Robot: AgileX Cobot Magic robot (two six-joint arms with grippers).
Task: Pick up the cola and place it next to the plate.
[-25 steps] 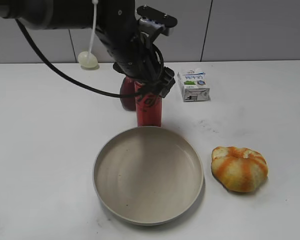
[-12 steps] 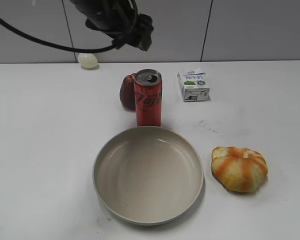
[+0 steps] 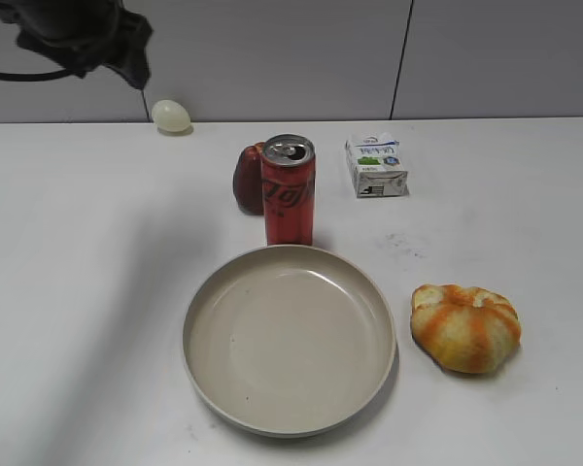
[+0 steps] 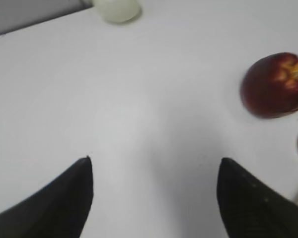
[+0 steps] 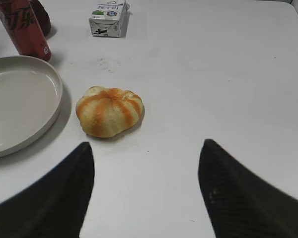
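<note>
The cola point(image 3: 289, 191), a tall slim red can with a silver top, stands upright on the white table, right behind the far rim of the beige plate point(image 3: 206, 291). It also shows in the right wrist view point(image 5: 22, 27) next to the plate point(image 5: 52, 84). My left gripper point(image 4: 154, 171) is open and empty, high above the table's back left; its arm point(image 3: 87, 34) shows at the top left of the exterior view. My right gripper point(image 5: 146, 173) is open and empty over the table's right side.
A dark red fruit point(image 3: 247, 179) stands just behind the cola. A white-and-blue carton point(image 3: 375, 165) sits to the back right. An orange-and-yellow bun point(image 3: 464, 327) lies right of the plate. A pale egg-shaped object point(image 3: 171, 116) lies at the back wall.
My left gripper let go of the cola, rose, and drew back to the upper left. The cola stays standing behind the plate.
</note>
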